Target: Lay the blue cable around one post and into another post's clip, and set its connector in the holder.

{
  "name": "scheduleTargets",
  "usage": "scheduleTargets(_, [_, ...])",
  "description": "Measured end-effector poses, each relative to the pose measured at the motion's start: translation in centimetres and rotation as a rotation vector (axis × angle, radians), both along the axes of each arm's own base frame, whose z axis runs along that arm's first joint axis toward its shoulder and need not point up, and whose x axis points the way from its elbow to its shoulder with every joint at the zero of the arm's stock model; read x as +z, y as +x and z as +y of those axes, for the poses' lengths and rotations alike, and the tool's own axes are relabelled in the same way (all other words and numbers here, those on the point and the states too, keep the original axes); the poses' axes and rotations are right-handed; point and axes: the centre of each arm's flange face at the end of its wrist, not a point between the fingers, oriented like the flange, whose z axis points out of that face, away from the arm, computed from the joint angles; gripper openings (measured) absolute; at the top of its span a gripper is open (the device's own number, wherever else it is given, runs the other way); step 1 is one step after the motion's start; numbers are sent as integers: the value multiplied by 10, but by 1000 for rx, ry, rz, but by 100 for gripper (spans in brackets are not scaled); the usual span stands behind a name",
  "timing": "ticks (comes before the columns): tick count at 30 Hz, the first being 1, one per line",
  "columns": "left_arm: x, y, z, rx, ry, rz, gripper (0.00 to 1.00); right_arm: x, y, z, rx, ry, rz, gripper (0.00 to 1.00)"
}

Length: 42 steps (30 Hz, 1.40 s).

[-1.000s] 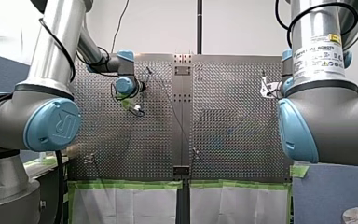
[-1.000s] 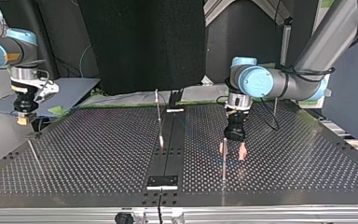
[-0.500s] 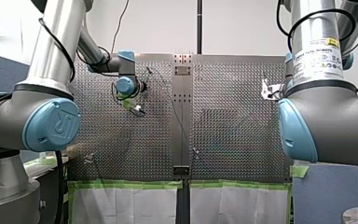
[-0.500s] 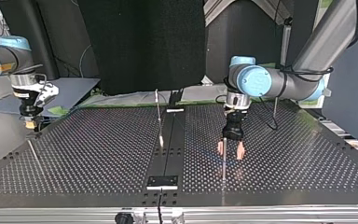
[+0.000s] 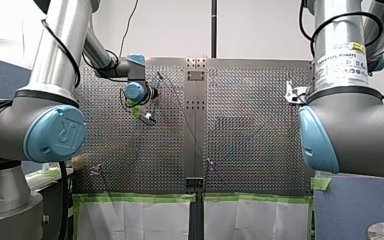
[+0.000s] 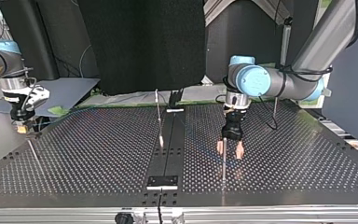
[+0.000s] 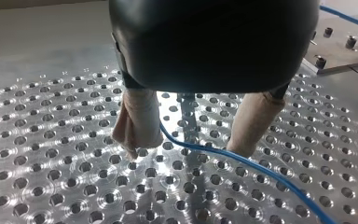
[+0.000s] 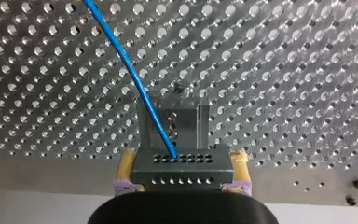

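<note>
Our left gripper [image 7: 189, 151] has a black, rounded body and two fingers [image 7: 137, 121] wrapped in beige, slightly wrinkled pads. The fingers stand wide apart and grip nothing. Their tips are very low over the shiny perforated table [image 7: 51, 177]; we cannot tell if they touch it. A dark streak on the table shows between them. The smooth blue cable [image 7: 242, 160] passes through the same gap, close to one pad, then runs away across the holes. Our right gripper [image 8: 182, 161], with yellow pads, is clamped on the connector [image 8: 179, 179], a grey metal block with rows of small round holes. The cable enters one drilled face of it. This gripper hangs near the table's far corner at the top view's left.
</note>
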Motion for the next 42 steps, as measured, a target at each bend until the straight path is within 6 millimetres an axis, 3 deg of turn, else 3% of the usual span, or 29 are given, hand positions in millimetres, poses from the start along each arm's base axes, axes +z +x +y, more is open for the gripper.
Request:
scheduleTargets(9, [0,0,-1,-1,2,0,100,-14,-3,-9,2,19,13,0])
scheduleTargets(33, [0,-1,-1,-1,2,0,100,-4,8,-18,58,-32,7,0])
scheduleTargets(42, [0,0,-1,-1,2,0,100,-15,12,-22,67,-17,9,0])
